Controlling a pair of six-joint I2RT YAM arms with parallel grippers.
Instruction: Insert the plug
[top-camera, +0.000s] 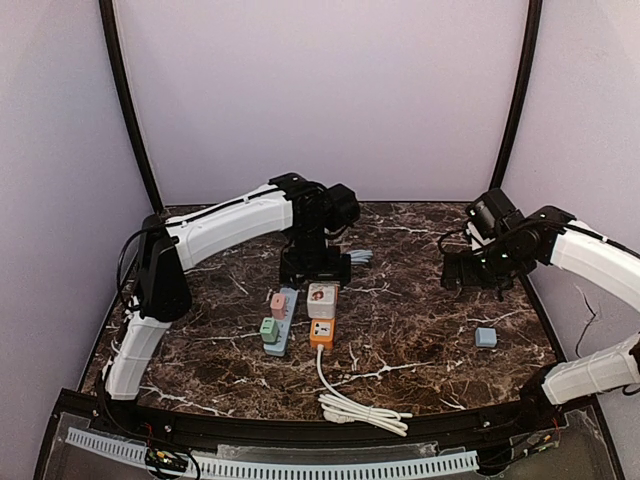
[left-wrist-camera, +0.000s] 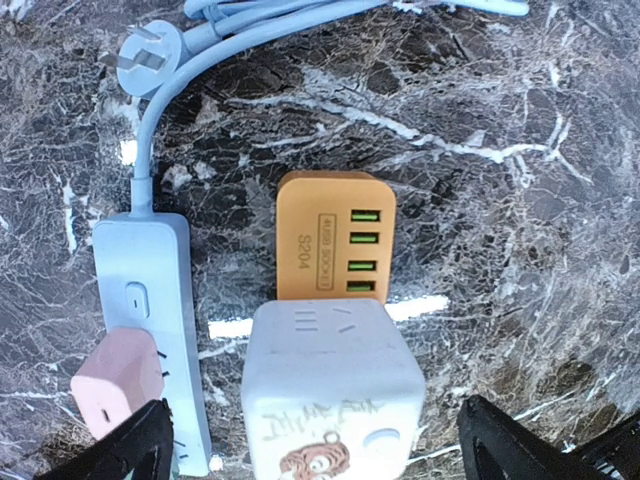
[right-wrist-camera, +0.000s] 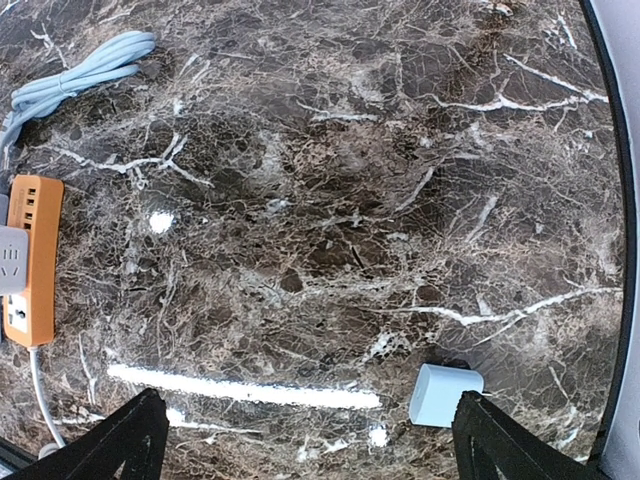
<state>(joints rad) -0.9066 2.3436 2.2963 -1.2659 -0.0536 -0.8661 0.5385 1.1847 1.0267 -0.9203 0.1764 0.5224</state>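
Note:
A white cube adapter (left-wrist-camera: 330, 390) with a drawing on it sits plugged on the orange power strip (left-wrist-camera: 335, 235). My left gripper (left-wrist-camera: 315, 425) is open and straddles the cube, with gaps on both sides. In the top view the left gripper (top-camera: 315, 268) hovers just behind the cube (top-camera: 322, 298). A small light-blue plug (right-wrist-camera: 443, 394) lies loose on the table, beside the right finger of my open, empty right gripper (right-wrist-camera: 307, 420). In the top view this plug (top-camera: 486, 337) lies in front of the right gripper (top-camera: 476, 280).
A light-blue power strip (left-wrist-camera: 150, 300) lies left of the orange one, holding a pink plug (left-wrist-camera: 115, 380) and a green plug (top-camera: 268, 328). Its cable and plug (left-wrist-camera: 145, 55) are coiled behind. The orange strip's white cable (top-camera: 355, 407) is bundled near the front edge.

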